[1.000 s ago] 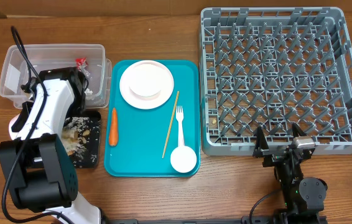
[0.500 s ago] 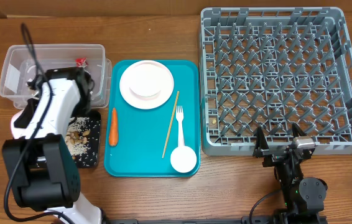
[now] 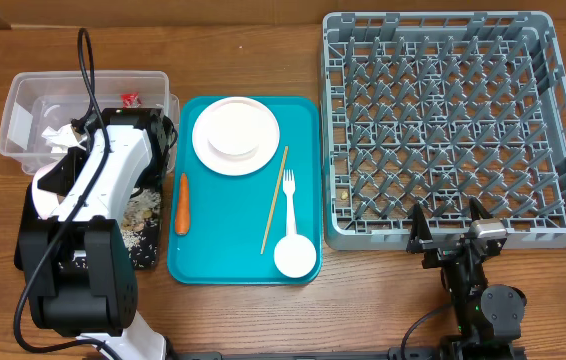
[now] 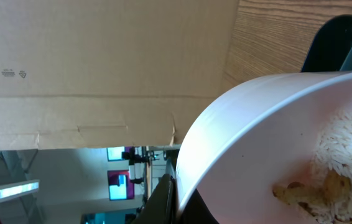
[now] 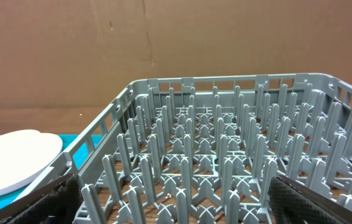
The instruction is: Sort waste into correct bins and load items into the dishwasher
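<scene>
Two arms, overhead: the left arm has swung from the black tray (image 3: 149, 258) toward the clear tub (image 3: 21, 110), baring scattered scraps (image 3: 135, 215) there; the right gripper (image 3: 448, 226) is unmoved beside the dish rack (image 3: 443, 110).
Left wrist: the left gripper (image 4: 177, 200) is clamped on the tilted bowl (image 4: 250, 118) rim; rice (image 4: 344, 149) clings inside, so emptying seems unfinished.
Right wrist: fingers spread, empty; rack just ahead, white plate (image 5: 8, 162) at left.

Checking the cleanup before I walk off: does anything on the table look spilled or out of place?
Rice and nuts lie scattered on the black tray, loose but inside it. A carrot piece lies alone at the left edge of the teal tray. The bowl clamped in the left gripper has rice stuck inside.
</scene>
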`<move>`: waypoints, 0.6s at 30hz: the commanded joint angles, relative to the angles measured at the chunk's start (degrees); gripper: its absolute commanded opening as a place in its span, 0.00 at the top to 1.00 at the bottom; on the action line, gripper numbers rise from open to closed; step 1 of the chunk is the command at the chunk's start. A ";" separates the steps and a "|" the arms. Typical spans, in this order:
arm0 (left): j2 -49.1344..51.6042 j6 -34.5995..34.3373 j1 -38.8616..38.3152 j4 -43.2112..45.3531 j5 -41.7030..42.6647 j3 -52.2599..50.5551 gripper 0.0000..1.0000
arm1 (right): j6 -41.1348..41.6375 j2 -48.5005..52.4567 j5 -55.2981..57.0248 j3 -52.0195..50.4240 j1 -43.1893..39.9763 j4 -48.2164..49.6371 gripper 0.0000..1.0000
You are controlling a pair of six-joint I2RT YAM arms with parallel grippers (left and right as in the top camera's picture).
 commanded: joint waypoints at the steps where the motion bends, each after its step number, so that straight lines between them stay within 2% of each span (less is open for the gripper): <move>1: 0.13 0.17 -0.15 -0.94 -2.89 -0.17 0.96 | -0.22 -0.52 0.28 -0.59 0.28 0.17 0.00; 4: 0.15 0.90 -1.07 -2.67 -2.47 -0.17 0.96 | -0.22 -0.52 0.28 -0.59 0.28 0.17 0.00; 10: -0.17 -3.65 -4.59 -3.76 -3.80 -0.17 0.96 | -0.22 -0.52 0.28 -0.59 0.28 0.17 0.00; 13: -0.02 -0.90 -4.24 -4.68 -3.85 -0.17 0.96 | -0.22 -0.52 0.28 -0.59 0.28 0.17 0.00; 16: 0.00 -8.50 -4.63 -5.81 -4.09 -0.17 0.96 | -0.22 -0.52 0.28 -0.59 0.28 0.17 0.00; 18: 0.22 -6.86 -4.22 -6.19 -2.05 -0.17 0.96 | -0.22 -0.52 0.28 -0.59 0.28 0.17 0.00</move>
